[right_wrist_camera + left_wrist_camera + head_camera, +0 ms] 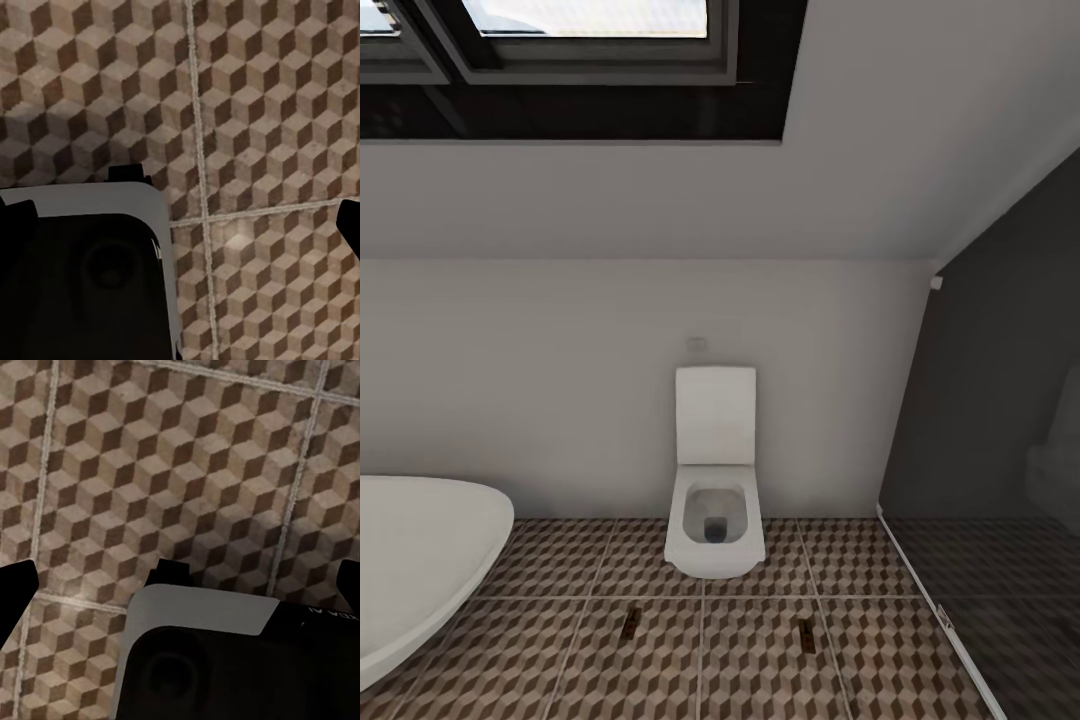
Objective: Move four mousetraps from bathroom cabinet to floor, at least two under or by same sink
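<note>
Light is soft and even in the head view: the skylight (585, 18) at the top is blown out to near white, the sloped wall below it is evenly pale, and the dark glass panel (1000, 420) at the right stays dim and murky with only a faint reflection. The toilet (715, 500) and bathtub (420, 560) cast barely any shadow on the bathroom floor (660, 650), and the whole render looks slightly soft. In both wrist views the tiles are a little blurred and grainy, with faint darker patches of shadow.
</note>
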Robot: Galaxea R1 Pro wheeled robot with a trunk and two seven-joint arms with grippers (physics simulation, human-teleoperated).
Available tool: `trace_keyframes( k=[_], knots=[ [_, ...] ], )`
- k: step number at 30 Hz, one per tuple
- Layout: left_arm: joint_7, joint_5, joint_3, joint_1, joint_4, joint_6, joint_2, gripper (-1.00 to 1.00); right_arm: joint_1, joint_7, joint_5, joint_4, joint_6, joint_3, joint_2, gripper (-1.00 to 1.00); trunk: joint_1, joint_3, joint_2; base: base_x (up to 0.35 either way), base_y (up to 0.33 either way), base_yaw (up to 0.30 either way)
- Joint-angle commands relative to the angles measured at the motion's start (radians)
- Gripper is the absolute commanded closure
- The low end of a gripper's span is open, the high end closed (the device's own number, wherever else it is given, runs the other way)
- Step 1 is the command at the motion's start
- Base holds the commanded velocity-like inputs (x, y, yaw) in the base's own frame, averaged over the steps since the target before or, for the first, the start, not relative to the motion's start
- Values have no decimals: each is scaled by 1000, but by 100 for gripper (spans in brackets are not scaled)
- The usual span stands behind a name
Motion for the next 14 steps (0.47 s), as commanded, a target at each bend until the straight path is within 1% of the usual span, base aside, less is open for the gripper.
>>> trace_keyframes(
  k=[1,14],
  knots=[
    [3,-11,7,-1,1,-5,1,-100,-1,-1,-10,2,-5,9,0,-100,0,-1,-1,0,0,0],
    [3,-14,5,-1,0,-5,2,-100,-1,-1,-9,2,-5,8,0,-100,0,-1,-1,0,0,0]
  ],
)
